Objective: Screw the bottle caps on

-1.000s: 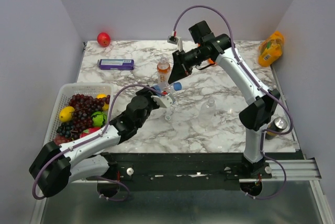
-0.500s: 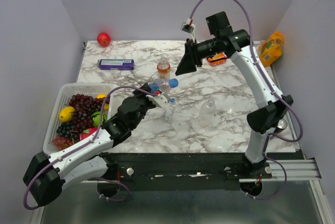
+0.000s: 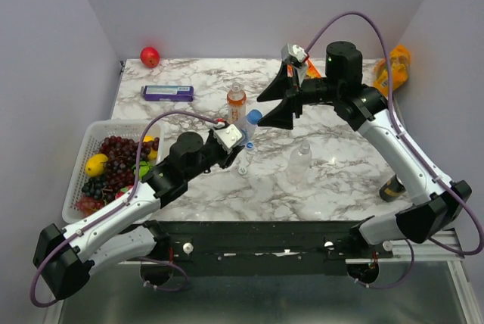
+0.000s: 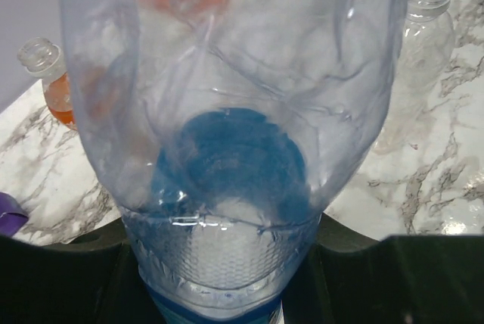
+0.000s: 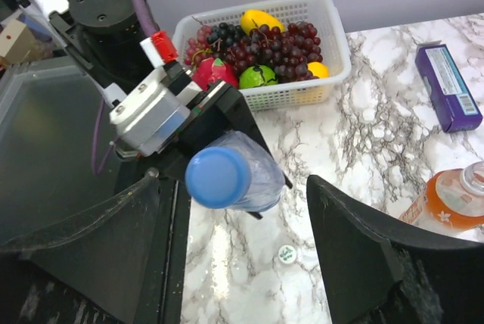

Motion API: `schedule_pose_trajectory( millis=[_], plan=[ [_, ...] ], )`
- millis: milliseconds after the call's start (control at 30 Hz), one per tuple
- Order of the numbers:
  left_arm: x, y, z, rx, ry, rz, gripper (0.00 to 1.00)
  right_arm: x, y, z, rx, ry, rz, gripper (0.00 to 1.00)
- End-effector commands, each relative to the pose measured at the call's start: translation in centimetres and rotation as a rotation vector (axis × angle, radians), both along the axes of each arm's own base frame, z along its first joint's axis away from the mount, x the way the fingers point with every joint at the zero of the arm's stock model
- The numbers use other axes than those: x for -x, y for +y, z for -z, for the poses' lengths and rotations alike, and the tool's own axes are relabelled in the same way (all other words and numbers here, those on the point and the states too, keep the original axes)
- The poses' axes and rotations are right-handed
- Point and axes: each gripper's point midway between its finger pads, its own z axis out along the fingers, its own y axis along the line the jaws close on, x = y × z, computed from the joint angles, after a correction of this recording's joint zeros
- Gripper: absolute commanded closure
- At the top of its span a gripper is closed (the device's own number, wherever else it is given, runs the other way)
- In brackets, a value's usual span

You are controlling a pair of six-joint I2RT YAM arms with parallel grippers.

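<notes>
Right pincer (image 3: 263,113) now clear of the blue-capped bottle (image 5: 257,165), apparently open.

Basket (image 3: 121,124) at left, box (image 3: 167,93) behind it, bottle (image 3: 237,102) right of box

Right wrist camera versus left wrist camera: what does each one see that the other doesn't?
Only the right wrist view shows the fruit basket and a loose whitish cap lying on the table. Only the left wrist view shows the all-clear bottle, standing uncapped. Both show the held bottle in the left gripper, a blue cap at its mouth, and the orange-liquid bottle.
</notes>
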Motion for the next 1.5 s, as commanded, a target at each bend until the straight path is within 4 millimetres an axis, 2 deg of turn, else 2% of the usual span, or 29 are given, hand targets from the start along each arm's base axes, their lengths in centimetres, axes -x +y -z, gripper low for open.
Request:
schedule_pose_trajectory(
  millis=[0, 233, 300, 533, 567, 600, 667, 700, 733, 767, 800, 867, 900, 933, 967, 1033, 1067, 1133, 1167, 1233, 1333, 1367, 1400, 1467],
  plan=[
    [0.6, -1.3, -1.6, 0.068, 0.034, 0.058, 1.00, -1.0, 1.3, -0.1, -0.021, -0.027, 0.004, 0.15],
    [0.6, -1.6, -1.7, 0.076, 0.042, 0.067, 1.00, -0.6, 2.3, 0.4, -0.030, 0.030, -0.037, 0.21],
    [0.7, -1.7, -1.7, 0.079, 0.043, 0.070, 1.00, -0.4, 2.6, 0.6, -0.029, 0.050, -0.055, 0.29],
    [0.5, -1.8, -2.3, 0.116, 0.056, 0.055, 1.00, -0.3, 3.1, 1.5, -0.018, 0.123, -0.073, 0.43],
    [0.4, -1.8, -2.4, 0.120, 0.054, 0.057, 1.00, -0.4, 3.1, 1.5, -0.019, 0.121, -0.071, 0.46],
    [0.4, -1.9, -2.4, 0.120, 0.056, 0.060, 1.00, -0.4, 3.2, 1.6, -0.021, 0.118, -0.068, 0.55],
    [0.4, -2.0, -2.6, 0.133, 0.058, 0.060, 1.00, -0.6, 3.3, 1.6, -0.023, 0.123, -0.059, 0.65],
    [0.3, -2.1, -2.5, 0.134, 0.062, 0.061, 1.00, -0.7, 3.4, 1.7, -0.022, 0.125, -0.053, 0.77],
    [0.2, -2.2, -2.5, 0.134, 0.062, 0.061, 1.00, -1.1, 3.4, 1.8, -0.020, 0.132, -0.029, 0.81],
    [0.0, -2.1, -2.6, 0.141, 0.057, 0.052, 0.92, -1.3, 3.4, 1.6, -0.022, 0.127, -0.019, 0.84],
    [-0.1, -2.1, -2.5, 0.137, 0.056, 0.046, 0.59, -1.5, 3.3, 1.4, -0.023, 0.118, -0.007, 0.89],
    [-0.5, -1.9, -2.4, 0.122, 0.051, 0.028, 0.23, -2.3, 2.9, 0.0, -0.023, 0.056, 0.040, 0.91],
    [-0.8, -1.6, -2.1, 0.107, 0.052, 0.010, 0.06, -3.1, 2.2, -0.5, -0.020, 0.050, 0.071, 0.91],
    [-1.0, -1.3, -2.3, 0.099, 0.047, -0.002, 0.02, -4.0, 1.7, -2.9, -0.038, -0.054, 0.100, 0.91],
    [-1.1, -0.8, -1.9, 0.080, 0.054, -0.014, 0.02, -4.3, 1.1, -3.0, -0.019, -0.044, 0.121, 0.91],
    [-0.9, -0.1, -2.2, 0.057, 0.034, -0.021, 0.01, -6.9, -0.8, -4.1, 0.005, -0.095, 0.209, 0.92],
    [-0.9, 0.5, -2.0, 0.039, 0.038, -0.029, 0.01, -6.9, -1.9, -5.8, 0.018, -0.115, 0.241, 0.92],
    [-0.4, 1.3, -1.6, 0.009, 0.042, -0.027, 0.01, -9.4, -4.4, -5.9, 0.061, -0.150, 0.330, 0.92],
    [-0.2, 1.6, -1.2, -0.005, 0.057, -0.029, 0.01, -9.4, -5.5, -6.6, 0.081, -0.153, 0.358, 0.93],
    [-0.2, 2.3, -1.0, -0.008, 0.064, -0.040, 0.01, -11.7, -8.2, -5.7, 0.140, -0.164, 0.449, 0.94],
    [-0.4, 2.7, -0.4, -0.003, 0.091, -0.057, 0.01, -13.8, -11.7, -3.3, 0.250, -0.137, 0.575, 0.95],
    [-0.6, 2.6, -0.6, 0.012, 0.091, -0.054, 0.01, -14.2, -12.4, -3.1, 0.262, -0.150, 0.602, 0.95],
    [-0.8, 2.5, -0.6, 0.019, 0.098, -0.053, 0.01, -15.0, -13.3, -0.9, 0.301, -0.119, 0.632, 0.95],
    [-1.2, 2.3, -1.0, 0.038, 0.096, -0.049, 0.01, -16.4, -14.8, 0.4, 0.341, -0.128, 0.698, 0.95]
  ],
)
